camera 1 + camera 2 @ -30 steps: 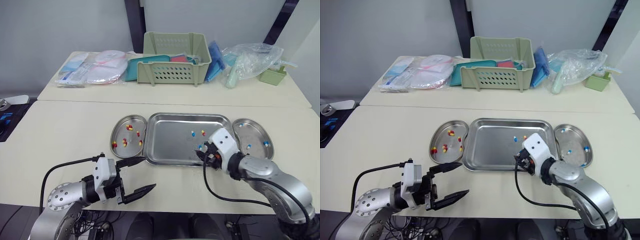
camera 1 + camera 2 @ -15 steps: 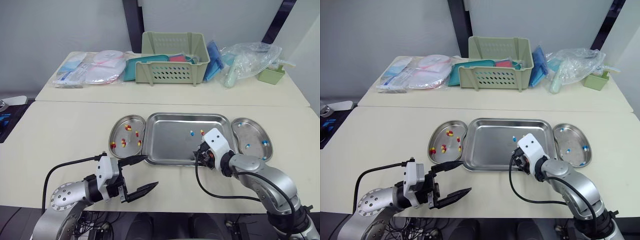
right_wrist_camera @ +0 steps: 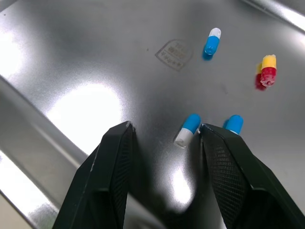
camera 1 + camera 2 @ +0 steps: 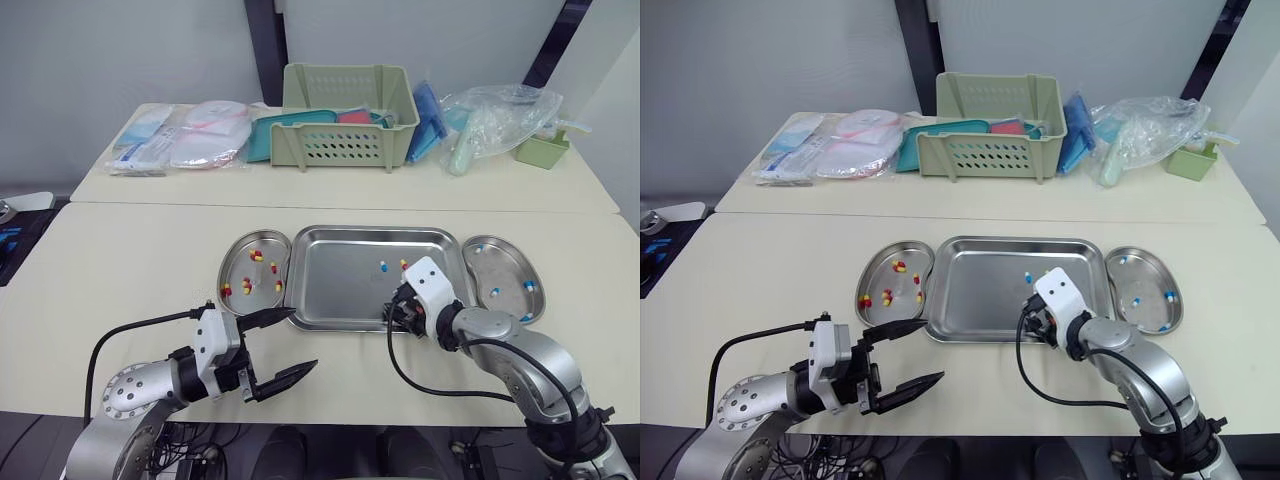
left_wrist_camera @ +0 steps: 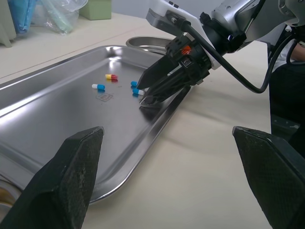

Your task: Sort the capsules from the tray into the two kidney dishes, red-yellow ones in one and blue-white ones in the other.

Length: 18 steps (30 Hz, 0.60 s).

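Bright, even diffuse light fr. above; shadows faint, soft. Big white glare patches on tray [image 3: 143, 86] floor, esp. right wrist view. Left gripper [image 4: 304, 338] fingers [image 5: 71, 186] near lens, blurry at edges. Eye views sharp thru-out.

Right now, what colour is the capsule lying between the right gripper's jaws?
Half blue, half white; the capsule shows best in the right wrist view.

Head stereo overhead — wrist cams close, sharing tray [image 5: 57, 112].

left claw [image 4: 302, 340] wide open, right claw [image 3: 164, 130] narrowly open, both arms forward
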Motion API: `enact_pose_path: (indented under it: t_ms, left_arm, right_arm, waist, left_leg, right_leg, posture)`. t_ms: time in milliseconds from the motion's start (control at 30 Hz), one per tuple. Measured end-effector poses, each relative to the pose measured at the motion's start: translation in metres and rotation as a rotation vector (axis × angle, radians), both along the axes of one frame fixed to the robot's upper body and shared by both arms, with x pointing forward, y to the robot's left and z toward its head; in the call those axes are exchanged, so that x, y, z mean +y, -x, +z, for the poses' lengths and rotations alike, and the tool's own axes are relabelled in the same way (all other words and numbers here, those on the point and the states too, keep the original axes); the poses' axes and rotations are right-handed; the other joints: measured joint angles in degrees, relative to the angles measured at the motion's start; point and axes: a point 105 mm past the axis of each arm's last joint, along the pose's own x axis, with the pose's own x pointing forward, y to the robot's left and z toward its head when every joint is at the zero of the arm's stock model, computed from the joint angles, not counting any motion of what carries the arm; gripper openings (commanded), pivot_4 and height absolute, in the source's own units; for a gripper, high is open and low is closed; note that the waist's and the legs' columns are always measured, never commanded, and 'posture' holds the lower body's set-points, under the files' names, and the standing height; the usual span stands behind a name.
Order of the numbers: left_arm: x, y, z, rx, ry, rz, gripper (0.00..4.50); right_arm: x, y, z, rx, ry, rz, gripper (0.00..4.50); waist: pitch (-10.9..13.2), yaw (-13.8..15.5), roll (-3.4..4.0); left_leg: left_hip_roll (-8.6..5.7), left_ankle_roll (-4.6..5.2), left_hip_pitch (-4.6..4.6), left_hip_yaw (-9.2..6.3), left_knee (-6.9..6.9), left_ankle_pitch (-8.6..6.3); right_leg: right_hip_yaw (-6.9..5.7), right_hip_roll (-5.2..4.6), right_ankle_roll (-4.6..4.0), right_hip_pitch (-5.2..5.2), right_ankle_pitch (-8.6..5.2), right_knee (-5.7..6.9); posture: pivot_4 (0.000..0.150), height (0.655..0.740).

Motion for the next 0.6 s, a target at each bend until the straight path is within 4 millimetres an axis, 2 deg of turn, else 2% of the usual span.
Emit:
enact_pose_path:
  t_ms: [100, 333, 367, 600]
  left_arm:
    - [-0.0006, -0.0001, -0.001, 0.003, -0.006, -0.001, 4.5]
    - [-0.0008, -0.0017, -0.0005, 0.0, -0.01, 0.003, 4.5]
    - [-0.0007, -0.0019, -0.0006, 0.0, -0.011, 0.005, 4.5]
    - [-0.001, -0.0028, -0.001, -0.001, -0.013, 0.012, 4.5]
  right_arm:
    - [-0.0001, -0.0007, -0.0004, -0.005, 0.007, -0.002, 1.92]
    - [-0.0043, -0.0043, -0.0008, -0.029, 0.044, -0.007, 0.12]
    - [-0.004, -0.0043, -0.0008, -0.031, 0.044, -0.005, 0.01]
    - [0.0039, -0.0027, -0.0001, -0.04, 0.047, 0.052, 0.01]
  waist:
    - [0.0, 0.0, 0.0]
    - [0.0, 0.0, 0.0]
    - [0.0, 0.0, 0.0]
    - [0.0, 0.0, 0.0]
  left_leg:
    - [0.0, 0.0, 0.0, 0.0, 0.0, 0.0]
    - [0.0, 0.0, 0.01, -0.01, 0.0, 0.0]
    - [0.0, 0.0, 0.01, -0.01, 0.0, 0.0]
    - [0.0, 0.0, 0.0, -0.01, -0.01, 0.0]
  right_leg:
    - [0.0, 0.0, 0.0, 0.0, 0.0, 0.0]
    - [0.0, 0.0, 0.0, 0.0, 0.0, 0.0]
    - [0.0, 0.0, 0.0, 0.0, 0.0, 0.0]
    - [0.0, 0.0, 0.0, 0.0, 0.0, 0.0]
  posture:
    - [0.15, 0.74]
    - [0.15, 0.74]
    - [0.15, 0.74]
    - [0.15, 0.74]
